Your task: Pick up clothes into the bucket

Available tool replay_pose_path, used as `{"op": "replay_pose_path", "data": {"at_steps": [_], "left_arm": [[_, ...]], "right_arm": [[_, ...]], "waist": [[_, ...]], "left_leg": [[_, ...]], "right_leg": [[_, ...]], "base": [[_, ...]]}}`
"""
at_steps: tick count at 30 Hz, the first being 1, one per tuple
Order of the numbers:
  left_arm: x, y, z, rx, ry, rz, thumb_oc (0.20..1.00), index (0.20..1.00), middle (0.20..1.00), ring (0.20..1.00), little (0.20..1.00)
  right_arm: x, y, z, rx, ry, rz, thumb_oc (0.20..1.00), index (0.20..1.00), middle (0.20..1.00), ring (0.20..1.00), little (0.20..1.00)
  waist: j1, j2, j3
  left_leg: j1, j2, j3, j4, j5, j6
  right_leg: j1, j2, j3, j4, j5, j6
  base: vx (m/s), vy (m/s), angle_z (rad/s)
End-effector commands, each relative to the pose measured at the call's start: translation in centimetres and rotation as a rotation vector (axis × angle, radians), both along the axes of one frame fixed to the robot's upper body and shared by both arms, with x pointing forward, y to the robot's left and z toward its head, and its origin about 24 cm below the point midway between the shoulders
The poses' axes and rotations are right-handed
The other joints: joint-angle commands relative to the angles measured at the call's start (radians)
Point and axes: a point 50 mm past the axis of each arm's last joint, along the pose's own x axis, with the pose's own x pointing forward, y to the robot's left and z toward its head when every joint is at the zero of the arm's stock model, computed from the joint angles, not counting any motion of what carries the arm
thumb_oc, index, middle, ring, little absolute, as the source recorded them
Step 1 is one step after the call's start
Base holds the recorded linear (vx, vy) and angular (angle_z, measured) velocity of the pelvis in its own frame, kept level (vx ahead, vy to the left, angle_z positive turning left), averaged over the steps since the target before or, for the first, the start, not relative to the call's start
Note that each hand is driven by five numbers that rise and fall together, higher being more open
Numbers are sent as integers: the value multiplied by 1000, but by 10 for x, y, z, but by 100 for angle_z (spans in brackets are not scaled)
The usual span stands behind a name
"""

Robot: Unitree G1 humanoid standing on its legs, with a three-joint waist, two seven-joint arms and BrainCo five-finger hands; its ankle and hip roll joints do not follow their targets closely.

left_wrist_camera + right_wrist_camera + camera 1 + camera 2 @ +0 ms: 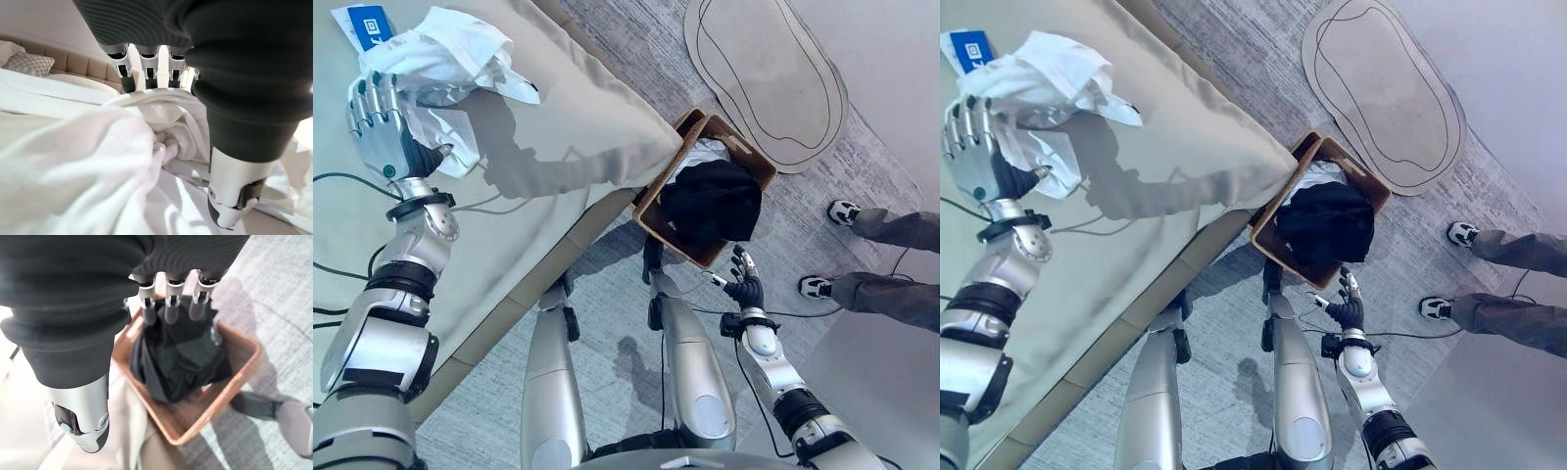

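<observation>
left hand on the white cloth, right hand by the basket

my left hand [380, 122] rests on the crumpled white garment [445, 54] on the beige bed [568, 108]; its fingers [146, 63] are spread open over the folds, not gripping. my right hand [744, 284] hangs with fingers [168, 306] loosely straight, holding nothing. just beyond their tips sits the brown woven basket [656, 211], holding a black garment [715, 201].

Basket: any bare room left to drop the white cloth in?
Little. The black garment fills most of the basket, with white fabric at the far end. Bare rim strip shows nearest the right hand. The left hand rests on the white cloth on the bed.
</observation>
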Motion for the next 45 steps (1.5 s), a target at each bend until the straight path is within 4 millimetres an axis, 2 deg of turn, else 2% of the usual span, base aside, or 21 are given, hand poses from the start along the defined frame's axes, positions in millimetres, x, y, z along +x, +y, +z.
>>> {"op": "replay_pose_path", "data": {"at_steps": [1,6,7,8,9,19,23,29,30,33,34,35,36,37,39,40,41,42,43,44,45], "left_arm": [[-4,19,20,-97,-45,16,1000,1000,1000,1000,1000],[9,7,31,-113,91,-150,1000,1000,1000,1000,1000],[10,7,32,-122,123,-167,627,627,627,627,627],[10,6,32,-121,123,-167,457,457,457,457,457],[11,7,31,-144,135,-172,200,200,200,200,200],[13,9,22,-187,166,-168,200,200,200,200,200],[9,19,18,-195,187,-129,200,200,200,200,200],[6,24,15,-217,194,-122,200,200,200,200,200],[4,26,9,-238,202,-122,200,200,200,200,200],[4,19,4,-247,187,-168,200,200,200,200,200],[1,14,-4,-269,170,-210,200,200,200,200,200],[0,7,-7,-260,162,-248,200,200,200,200,200],[0,7,-8,-261,165,-247,200,200,200,200,200],[-4,-7,-16,-271,141,-332,200,200,200,200,200],[-7,-13,-20,-284,129,-374,200,200,200,200,200],[-14,-32,-29,-266,141,-485,200,200,200,200,200],[-15,-32,-29,-267,141,-484,200,200,200,200,200],[-24,-56,-36,-284,124,-617,200,200,200,200,200],[-25,-56,-37,-285,125,-617,200,200,200,200,200],[-34,-74,-44,-311,123,-734,200,200,200,200,200],[-35,-74,-44,-311,123,-733,200,200,200,200,200]], "right_arm": [[-14,-14,4,-11,-43,-6,1000,1000,1000,1000,1000],[-14,-21,0,-38,-6,-7,1000,1000,1000,1000,1000],[-13,-22,0,-42,-1,-6,1000,1000,1000,1000,1000],[-13,-22,0,-42,-1,-7,1000,1000,1000,1000,1000],[-13,-22,-1,-38,6,-3,1000,1000,1000,1000,1000],[-11,-18,1,-17,0,25,1000,1000,1000,1000,1000],[-12,-19,-2,-15,11,24,1000,1000,1000,1000,1000],[-13,-20,-4,-14,26,23,1000,1000,1000,1000,1000],[-14,-19,-5,-16,31,28,1000,1000,1000,1000,1000],[-15,-20,-7,-21,41,25,1000,1000,1000,1000,1000],[-16,-21,-8,-19,48,16,1000,1000,1000,1000,1000],[-16,-22,-9,-20,50,10,1000,1000,1000,1000,1000],[-17,-22,-9,-21,53,10,1000,1000,1000,1000,1000],[-18,-25,-10,-23,59,-6,1000,1000,1000,1000,1000],[-19,-27,-11,-27,65,-13,1000,1000,1000,1000,1000],[-21,-31,-14,-31,81,-29,1000,1000,1000,1000,1000],[-21,-31,-14,-32,81,-28,1000,1000,1000,1000,1000],[-23,-34,-16,-33,92,-39,1000,1000,1000,1000,1000],[-23,-34,-16,-34,93,-38,1000,1000,1000,1000,1000],[-25,-37,-20,-30,117,-54,1000,1000,1000,1000,1000],[-25,-37,-20,-31,117,-53,1000,1000,1000,1000,1000]], "waist": [[-13,-24,-49],[-14,-3,-51],[-13,1,-52],[-13,1,-52],[-13,3,-52],[-16,6,-61],[-14,9,-67],[-8,14,-75],[-6,14,-82],[2,19,-87],[10,23,-93],[9,18,-94],[13,24,-97],[22,23,-100],[27,27,-102],[42,34,-107],[41,34,-107],[56,41,-109],[55,41,-109],[68,47,-110],[68,47,-110]], "left_leg": [[-36,-19,9,85,-94,29],[-47,-28,8,81,-94,31],[-49,-29,8,79,-94,32],[-49,-29,8,79,-94,32],[-50,-30,10,78,-93,32],[-49,-27,17,75,-92,33],[-41,-24,18,74,-93,32],[-23,-21,18,81,-95,32],[-8,-19,16,75,-94,32],[15,-19,15,64,-92,31],[41,-20,15,51,-91,30],[42,-29,21,41,-58,38],[56,-22,13,44,-88,30],[72,-34,16,24,-54,38],[89,-35,15,13,-52,37],[117,-41,8,-5,-47,36],[119,-41,8,-6,-46,36],[146,-47,1,-26,-40,35],[148,-47,1,-27,-40,35],[169,-50,-6,-42,-35,36],[170,-50,-6,-43,-35,36]], "right_leg": [[5,-49,41,-29,46,76],[-7,-54,45,-30,50,77],[-9,-55,45,-32,52,78],[-10,-55,45,-32,52,78],[-10,-56,45,-33,55,78],[-16,-55,48,-38,61,78],[-11,-57,47,-35,58,77],[3,-57,42,-22,51,75],[13,-57,42,-20,49,75],[35,-59,37,-21,47,75],[55,-63,32,-21,44,74],[55,-74,28,-25,64,66],[67,-65,31,-21,43,73],[81,-79,22,-26,59,64],[95,-82,19,-26,57,64],[124,-87,10,-26,48,61],[125,-87,10,-26,48,61],[148,-90,1,-25,41,60],[149,-91,0,-25,41,60],[165,-95,-7,-23,35,57],[166,-95,-7,-23,35,57]], "base": [[-4,16,-5],[-3,18,-1],[-7,34,-1],[0,0,0],[0,0,0],[0,0,0],[-3,-6,-4],[0,-5,-2],[0,0,0],[0,0,0],[-59,-9,-2],[0,0,0],[-56,-20,3],[19,-18,7],[-16,-16,8],[20,-17,9],[30,-37,13],[10,-20,11],[21,-29,13],[12,-10,15],[9,-16,17]]}}
